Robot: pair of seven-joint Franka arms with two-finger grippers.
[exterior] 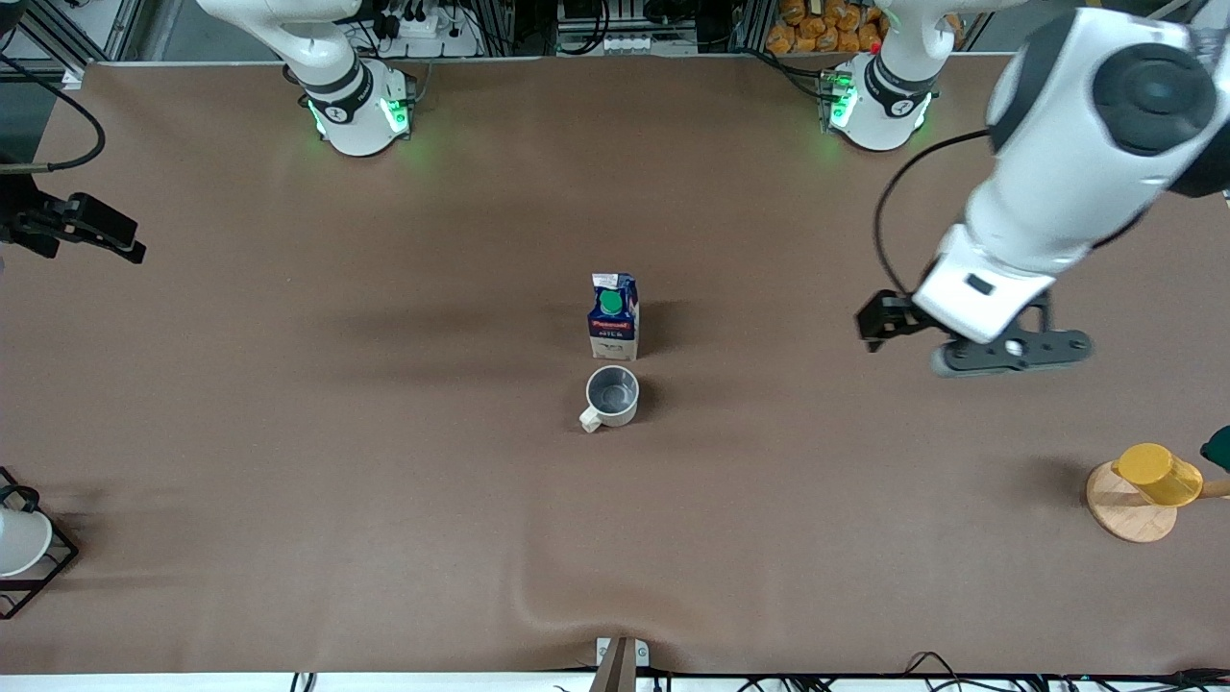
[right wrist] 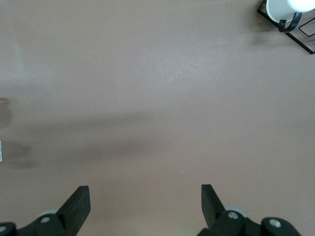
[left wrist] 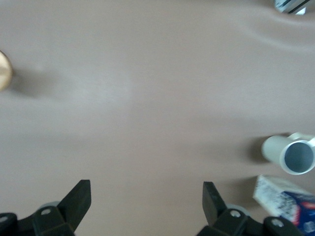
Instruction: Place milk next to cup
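The milk (exterior: 613,315), a dark-blue carton with a green cap, stands upright at the middle of the table. The cup (exterior: 611,396), a beige mug with a grey inside, stands just nearer to the front camera than the milk, a small gap between them. My left gripper (exterior: 1014,354) is open and empty over bare table toward the left arm's end. Its wrist view (left wrist: 146,196) shows the cup (left wrist: 295,156) and the milk (left wrist: 288,199) off to one side. My right gripper (exterior: 96,231) is open and empty (right wrist: 145,199) over the right arm's end.
A yellow cup (exterior: 1158,474) lies on a round wooden stand (exterior: 1124,514) at the left arm's end, near the front camera. A white cup (exterior: 19,540) sits in a black wire rack (exterior: 60,562) at the right arm's end. The brown cloth (exterior: 538,601) is wrinkled near the front edge.
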